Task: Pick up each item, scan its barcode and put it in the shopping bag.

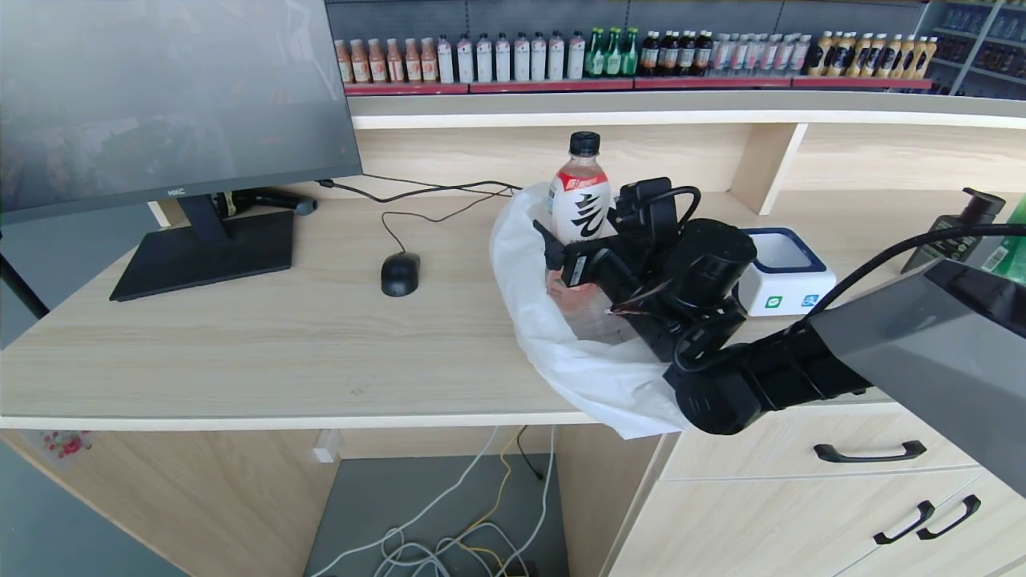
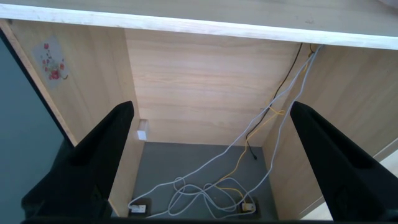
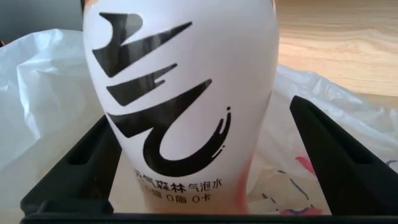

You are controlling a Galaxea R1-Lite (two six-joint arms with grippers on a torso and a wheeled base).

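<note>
Bottle (image 1: 579, 200) of pink drink stands upright inside the white shopping bag (image 1: 529, 328) on the bench (image 1: 240, 336), cap up and long axis vertical. Its printed label faces the right tool (image 1: 571, 258). That tool straddles the bottle's lower body from the robot's side, jaws spread with a gap on one side, seemingly gripping nothing. The left tool (image 2: 211, 124) hangs below the bench edge, wide open and empty, so the right arm is nearer.

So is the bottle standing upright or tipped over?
Upright: the bottle stands cap up in the mouth of the white shopping bag, between the fingers of the open right gripper.
</note>
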